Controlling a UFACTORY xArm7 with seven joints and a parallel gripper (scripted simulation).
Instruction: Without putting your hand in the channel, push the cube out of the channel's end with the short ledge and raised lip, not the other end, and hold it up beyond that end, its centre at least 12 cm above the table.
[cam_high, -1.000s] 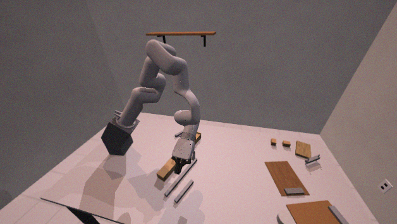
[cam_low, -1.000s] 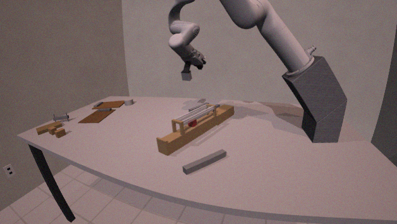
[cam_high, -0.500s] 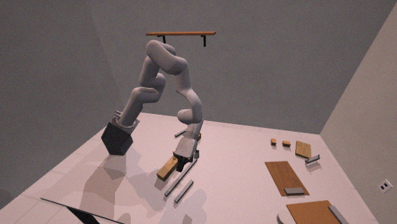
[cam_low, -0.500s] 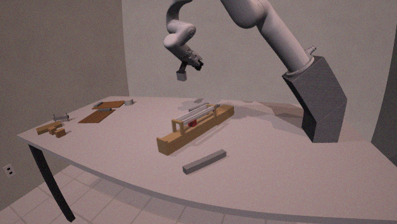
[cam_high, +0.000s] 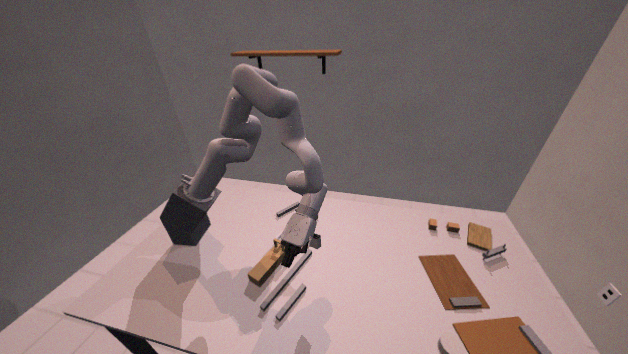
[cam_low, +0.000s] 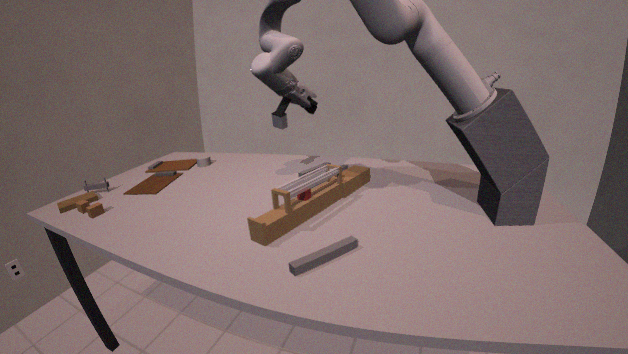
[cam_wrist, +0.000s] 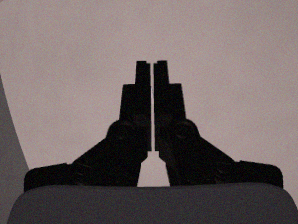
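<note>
A long wooden channel (cam_low: 312, 201) lies in the middle of the table, with thin rails along its top. A small red cube (cam_low: 303, 195) sits inside it, near the middle. The end nearest the exterior camera has a wooden arch and a short ledge (cam_low: 263, 227). In the top view the channel (cam_high: 266, 265) is partly hidden behind my hand, and the cube is hidden there. My gripper (cam_low: 311, 105) hangs high above the table, apart from the channel. Its fingers are shut together with nothing between them; it also shows in the top view (cam_high: 290, 258).
A grey bar (cam_low: 323, 255) lies on the table in front of the channel. A longer grey bar (cam_high: 285, 281) lies alongside the channel, and a short one (cam_high: 287, 209) behind it. Wooden boards (cam_low: 160, 177) and small blocks (cam_low: 82, 204) lie at the far end. The arm's dark base (cam_low: 505, 160) stands at the right.
</note>
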